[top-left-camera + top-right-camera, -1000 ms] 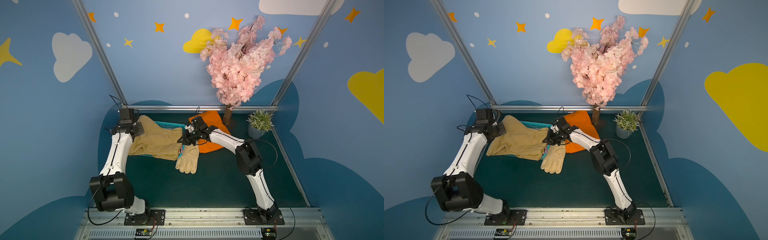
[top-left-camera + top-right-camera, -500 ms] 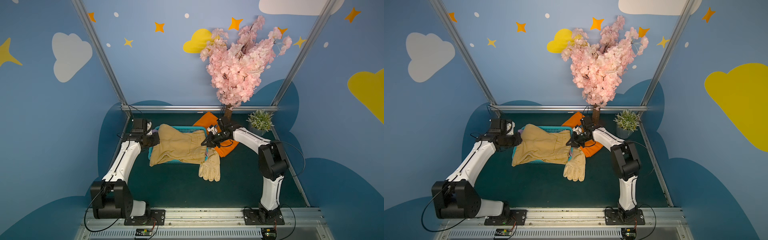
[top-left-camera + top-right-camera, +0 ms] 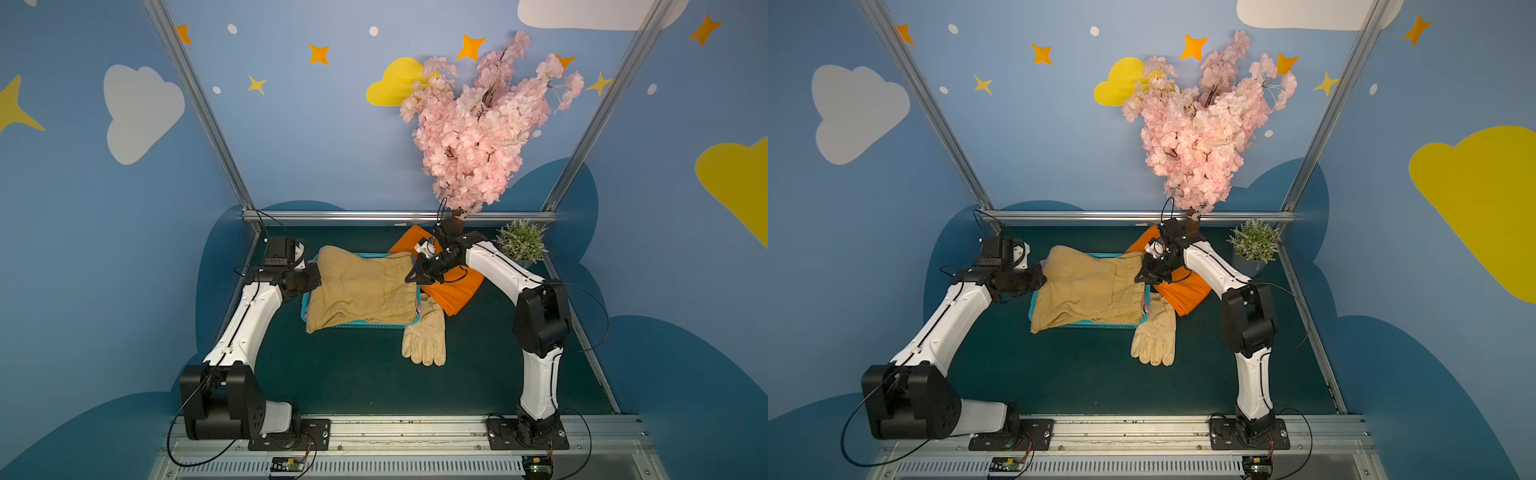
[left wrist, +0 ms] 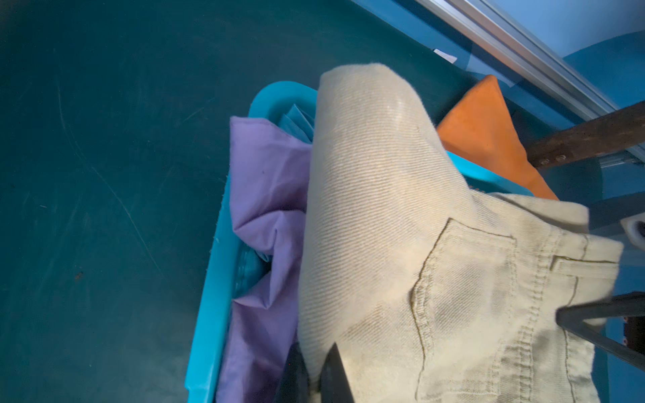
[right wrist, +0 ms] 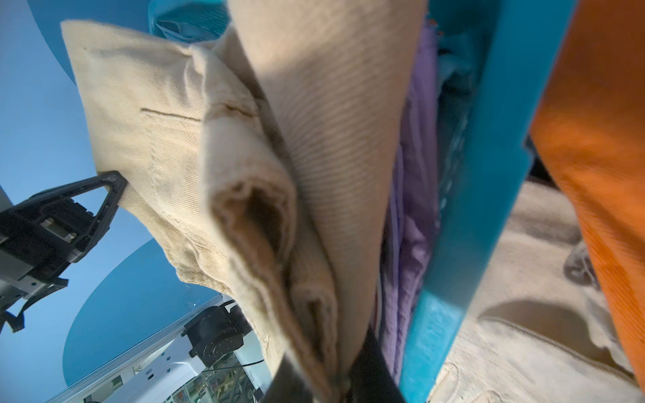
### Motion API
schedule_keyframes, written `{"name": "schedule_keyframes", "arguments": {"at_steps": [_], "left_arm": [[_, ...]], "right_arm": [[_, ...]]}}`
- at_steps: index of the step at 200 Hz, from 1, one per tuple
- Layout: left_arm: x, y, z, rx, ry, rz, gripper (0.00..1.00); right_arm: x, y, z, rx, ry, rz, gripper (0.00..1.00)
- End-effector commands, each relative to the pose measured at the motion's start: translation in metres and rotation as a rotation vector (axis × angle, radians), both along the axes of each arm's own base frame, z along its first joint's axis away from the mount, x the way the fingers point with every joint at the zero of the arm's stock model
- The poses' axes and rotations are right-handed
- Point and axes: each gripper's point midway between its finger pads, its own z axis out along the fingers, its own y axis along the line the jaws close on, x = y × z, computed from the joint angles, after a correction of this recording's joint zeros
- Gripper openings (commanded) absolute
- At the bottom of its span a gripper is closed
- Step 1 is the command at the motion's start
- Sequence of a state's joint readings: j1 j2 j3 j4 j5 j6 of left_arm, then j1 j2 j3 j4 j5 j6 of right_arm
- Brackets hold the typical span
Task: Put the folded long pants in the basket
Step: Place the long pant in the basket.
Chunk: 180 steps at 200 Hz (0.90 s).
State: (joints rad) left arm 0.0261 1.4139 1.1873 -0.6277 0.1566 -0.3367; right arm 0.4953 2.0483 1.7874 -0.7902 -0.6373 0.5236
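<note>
Tan folded twill trousers (image 3: 361, 286) hang spread over the rectangular teal plastic basket (image 3: 357, 327). One end is pinched by the left gripper (image 3: 314, 276) at the basket's left end, and the waistband end by the right gripper (image 3: 417, 272) at its right end. Both sets of jaws are clamped almost together on folds of the cloth (the wrist views show thick seams bunched between the black fingers). I judge the garment soft and limp, fairly heavy for cloth, grippy rather than slippery, and not fragile. It sags between the two holds, so the doubled hem and waistband look like the soundest places to hold. It is about as wide as the basket, and one corner droops over the basket's front left rim, so it will likely need lowering evenly and tucking. Inside the basket lie thin lilac cloth trousers (image 4: 265, 181) and a teal folded pair (image 4: 296, 120), which leaves less depth. Bright orange folded trousers (image 3: 457, 291) lie just beyond the basket's right end. Cream work gloves (image 3: 424, 340) sit just beside its front right corner, so room is tight there. In front of the basket the dark green table mat (image 3: 353, 374) is open.
</note>
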Motion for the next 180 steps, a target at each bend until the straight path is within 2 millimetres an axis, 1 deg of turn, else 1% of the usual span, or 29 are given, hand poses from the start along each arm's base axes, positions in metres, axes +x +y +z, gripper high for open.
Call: {"name": "schedule_keyframes", "arguments": {"at_steps": [1, 16, 37, 53, 80, 104, 125, 136, 141, 147, 151, 152, 156, 159, 163, 171, 180], "left_arm": [[0.02, 0.024, 0.002, 0.067, -0.023, 0.04, 0.02], [0.025, 0.029, -0.011, 0.039, 0.014, 0.042, 0.03], [0.028, 0.023, -0.028, -0.028, 0.068, 0.018, 0.03], [0.029, 0.02, -0.034, -0.039, 0.093, 0.01, 0.03], [0.031, 0.02, -0.043, -0.047, 0.121, 0.008, 0.02], [0.026, 0.015, -0.052, -0.042, 0.157, -0.006, 0.02], [0.02, 0.015, -0.052, -0.036, 0.17, -0.01, 0.02], [0.016, 0.015, -0.048, -0.036, 0.168, -0.015, 0.04], [0.015, 0.015, -0.047, -0.033, 0.167, -0.018, 0.08], [0.014, 0.015, -0.043, -0.027, 0.154, -0.019, 0.18], [0.013, 0.016, -0.04, -0.019, 0.147, -0.016, 0.3], [0.013, 0.017, -0.039, -0.016, 0.144, -0.015, 0.32], [0.012, 0.019, -0.036, -0.005, 0.137, -0.004, 0.45], [0.011, 0.021, -0.035, 0.003, 0.133, 0.002, 0.52], [0.01, 0.023, -0.031, 0.012, 0.125, 0.011, 0.59], [0.009, 0.026, -0.023, 0.024, 0.105, 0.025, 0.67], [0.008, 0.03, -0.011, 0.031, 0.081, 0.038, 0.7]], "right_arm": [[0.011, 0.003, -0.006, -0.036, -0.001, -0.023, 0.0], [0.012, 0.002, -0.019, -0.057, 0.035, -0.035, 0.0], [0.014, 0.0, -0.031, -0.083, 0.037, -0.046, 0.0], [0.017, -0.002, -0.037, -0.091, 0.04, -0.047, 0.0], [0.022, -0.005, -0.053, -0.105, 0.059, -0.051, 0.0], [0.022, -0.004, -0.054, -0.096, 0.057, -0.052, 0.0], [0.022, -0.001, -0.049, -0.072, 0.043, -0.05, 0.0], [0.022, 0.0, -0.045, -0.059, 0.04, -0.044, 0.18], [0.021, 0.0, -0.043, -0.054, 0.037, -0.04, 0.26], [0.02, 0.001, -0.04, -0.05, 0.029, -0.034, 0.33], [0.02, 0.0, -0.037, -0.052, 0.022, -0.033, 0.36], [0.02, 0.0, -0.037, -0.052, 0.019, -0.032, 0.37], [0.019, -0.001, -0.034, -0.053, 0.011, -0.03, 0.4], [0.019, -0.002, -0.031, -0.053, 0.001, -0.029, 0.41], [0.019, -0.003, -0.027, -0.053, -0.014, -0.024, 0.43], [0.019, -0.008, -0.02, -0.068, -0.044, -0.025, 0.46], [0.018, -0.015, -0.012, -0.084, -0.076, -0.026, 0.48]]}}
